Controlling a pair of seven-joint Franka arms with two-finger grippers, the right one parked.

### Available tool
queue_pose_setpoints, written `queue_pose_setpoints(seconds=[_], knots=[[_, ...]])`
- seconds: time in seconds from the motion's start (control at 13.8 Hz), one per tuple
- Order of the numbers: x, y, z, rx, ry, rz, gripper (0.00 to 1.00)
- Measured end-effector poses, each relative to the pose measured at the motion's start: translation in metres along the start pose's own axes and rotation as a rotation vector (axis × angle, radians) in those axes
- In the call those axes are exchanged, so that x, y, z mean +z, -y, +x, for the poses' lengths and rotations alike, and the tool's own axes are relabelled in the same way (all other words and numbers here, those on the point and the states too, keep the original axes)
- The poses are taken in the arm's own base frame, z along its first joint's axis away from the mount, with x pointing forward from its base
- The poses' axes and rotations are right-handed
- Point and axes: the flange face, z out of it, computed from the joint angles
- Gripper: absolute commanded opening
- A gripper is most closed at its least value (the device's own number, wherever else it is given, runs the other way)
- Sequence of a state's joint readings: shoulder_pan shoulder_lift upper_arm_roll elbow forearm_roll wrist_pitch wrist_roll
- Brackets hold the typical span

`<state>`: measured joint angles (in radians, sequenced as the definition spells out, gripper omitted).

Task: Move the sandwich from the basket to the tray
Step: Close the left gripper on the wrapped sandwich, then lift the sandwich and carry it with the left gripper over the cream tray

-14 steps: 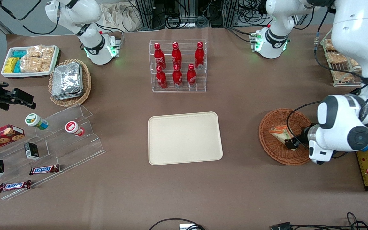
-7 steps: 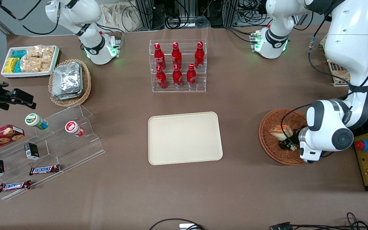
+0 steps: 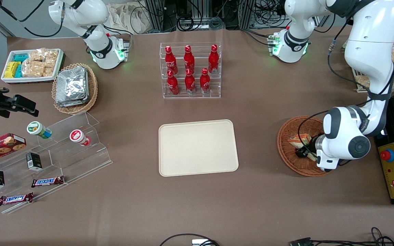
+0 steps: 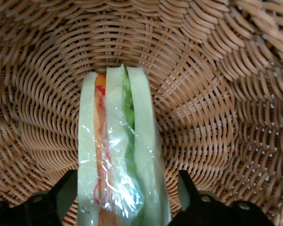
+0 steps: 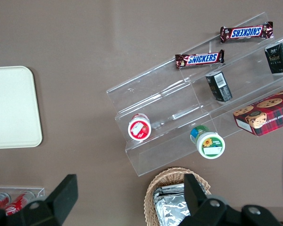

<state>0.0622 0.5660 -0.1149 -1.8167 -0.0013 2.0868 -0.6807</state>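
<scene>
Plastic-wrapped bread fills the space between the two dark fingers (image 4: 66, 195) of the gripper (image 4: 125, 202) in the left wrist view: one fingertip stands just beside each outer slice of the sandwich (image 4: 120, 150), with the wedge upright on its edge and its orange and green filling lines running straight away from the wrist. The jaws straddle the sandwich, but whether they have pinched it or are only spread around it I cannot tell; the pads look very near the bread, and no squeeze shows in the slices.

Around the sandwich lies the woven floor and rising wall of the basket (image 4: 217, 94), so the wedge is inside the basket, apparently not raised above its rim. From the front, the gripper (image 3: 304, 153) is sunk into the basket (image 3: 287, 155), and only a corner of the sandwich (image 3: 299, 140) peeps out beside it.

Taking the basket as landmark, the tray (image 3: 197, 147) lies well apart from it, toward the parked arm's end of the table, bare of any food.

By my reading the task is at the grasp stage. Reaching the sandwich looks done; securing the hold, lifting clear of the wicker rim, carrying over to the tray and setting down all remain.
</scene>
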Motion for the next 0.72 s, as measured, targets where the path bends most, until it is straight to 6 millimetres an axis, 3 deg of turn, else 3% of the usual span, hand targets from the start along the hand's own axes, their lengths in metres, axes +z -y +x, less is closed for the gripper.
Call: queue_pose_setpoints(seconds=[0.07,0.22,0.43,0.58,0.72], knots=[[0.0,0.0,0.0,0.0,0.0,0.0,0.32],[-0.001,0.0,0.0,0.0,-0.002,-0.002,0.21],[-0.012,-0.001,-0.001,0.001,-0.016,-0.012,0.1],[-0.035,-0.002,-0.006,0.011,-0.037,-0.024,0.1],[-0.072,-0.002,-0.017,0.036,-0.047,-0.024,0.1]])
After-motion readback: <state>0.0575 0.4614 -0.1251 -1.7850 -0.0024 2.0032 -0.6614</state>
